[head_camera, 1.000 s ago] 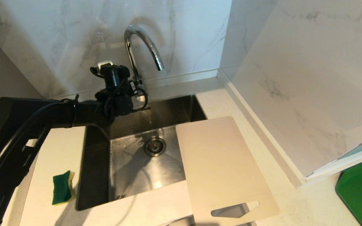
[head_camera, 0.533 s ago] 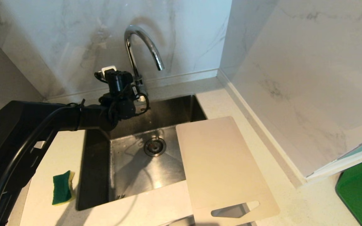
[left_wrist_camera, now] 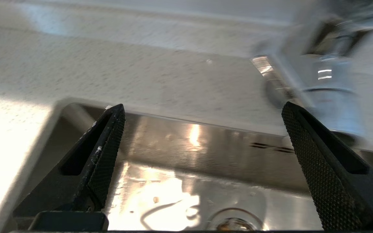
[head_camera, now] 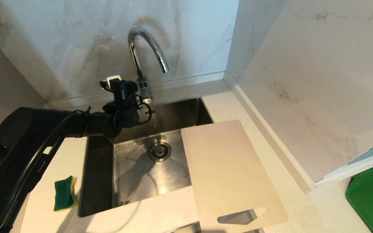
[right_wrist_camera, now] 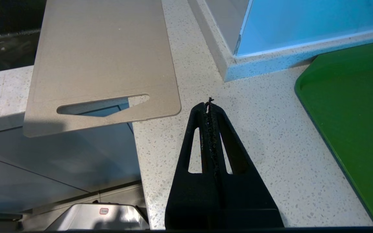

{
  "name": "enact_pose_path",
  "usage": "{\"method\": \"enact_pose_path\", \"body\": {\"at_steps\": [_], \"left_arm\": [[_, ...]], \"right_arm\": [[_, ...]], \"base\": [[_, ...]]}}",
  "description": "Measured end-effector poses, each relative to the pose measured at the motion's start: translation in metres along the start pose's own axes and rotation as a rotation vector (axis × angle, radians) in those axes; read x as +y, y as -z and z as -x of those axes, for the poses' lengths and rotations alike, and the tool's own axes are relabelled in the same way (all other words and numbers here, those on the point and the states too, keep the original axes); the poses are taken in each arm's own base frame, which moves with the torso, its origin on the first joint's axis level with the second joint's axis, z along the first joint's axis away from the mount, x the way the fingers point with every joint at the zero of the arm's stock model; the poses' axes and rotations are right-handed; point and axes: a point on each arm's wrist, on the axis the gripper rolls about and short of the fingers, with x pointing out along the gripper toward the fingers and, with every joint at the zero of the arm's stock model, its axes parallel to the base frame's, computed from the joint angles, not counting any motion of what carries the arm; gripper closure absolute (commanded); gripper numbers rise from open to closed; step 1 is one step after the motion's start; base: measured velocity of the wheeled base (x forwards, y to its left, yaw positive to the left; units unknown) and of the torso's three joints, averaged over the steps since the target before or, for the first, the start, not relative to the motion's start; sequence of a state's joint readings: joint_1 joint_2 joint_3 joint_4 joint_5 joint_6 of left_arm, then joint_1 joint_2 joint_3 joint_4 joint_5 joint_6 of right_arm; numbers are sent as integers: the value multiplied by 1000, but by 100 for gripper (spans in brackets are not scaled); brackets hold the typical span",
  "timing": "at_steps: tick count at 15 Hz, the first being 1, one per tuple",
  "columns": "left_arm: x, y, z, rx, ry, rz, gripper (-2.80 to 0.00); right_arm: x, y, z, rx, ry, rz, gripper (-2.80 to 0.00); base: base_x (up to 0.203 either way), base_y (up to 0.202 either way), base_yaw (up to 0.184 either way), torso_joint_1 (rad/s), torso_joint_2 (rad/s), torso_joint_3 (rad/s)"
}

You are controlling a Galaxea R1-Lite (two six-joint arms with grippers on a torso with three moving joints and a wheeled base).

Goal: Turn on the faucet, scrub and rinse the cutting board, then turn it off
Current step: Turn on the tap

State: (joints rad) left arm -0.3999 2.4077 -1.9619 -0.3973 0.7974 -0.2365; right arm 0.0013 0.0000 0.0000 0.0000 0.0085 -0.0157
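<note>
The chrome faucet [head_camera: 147, 48] arches over the steel sink [head_camera: 131, 181], and no water shows at its spout. My left gripper [head_camera: 134, 97] hovers at the sink's back edge, just left of the faucet's base. In the left wrist view this gripper [left_wrist_camera: 202, 108] is open and empty, with the faucet's base [left_wrist_camera: 335, 103] and its thin lever [left_wrist_camera: 277, 77] just beyond one fingertip. The off-white cutting board [head_camera: 228, 168] lies across the sink's right rim, handle slot toward me. My right gripper [right_wrist_camera: 208, 105] is shut and parked over the counter beside the cutting board [right_wrist_camera: 102, 55].
A green and yellow sponge [head_camera: 64, 193] lies on the counter left of the sink. A dark green mat [head_camera: 372, 194] sits at the far right. Marble walls close in the back and right, and the drain [head_camera: 159, 151] is in the basin's middle.
My left arm has shifted a little to the right, closer to the faucet's base. The board and sponge have not moved.
</note>
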Motion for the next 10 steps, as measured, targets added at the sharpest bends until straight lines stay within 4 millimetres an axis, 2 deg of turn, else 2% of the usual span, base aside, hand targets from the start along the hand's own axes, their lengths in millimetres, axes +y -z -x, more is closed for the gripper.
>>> {"method": "enact_pose_path", "body": {"at_steps": [6,10], "left_arm": [[2,14,-2,43,-9,-42,-280],[4,23,4,78,-2,-79,-280]], "right_arm": [[0,0,0,0,1,0,0],[0,0,0,0,0,0,0]], "base": [[0,0,0,0,0,0],[0,0,0,0,0,0]]}}
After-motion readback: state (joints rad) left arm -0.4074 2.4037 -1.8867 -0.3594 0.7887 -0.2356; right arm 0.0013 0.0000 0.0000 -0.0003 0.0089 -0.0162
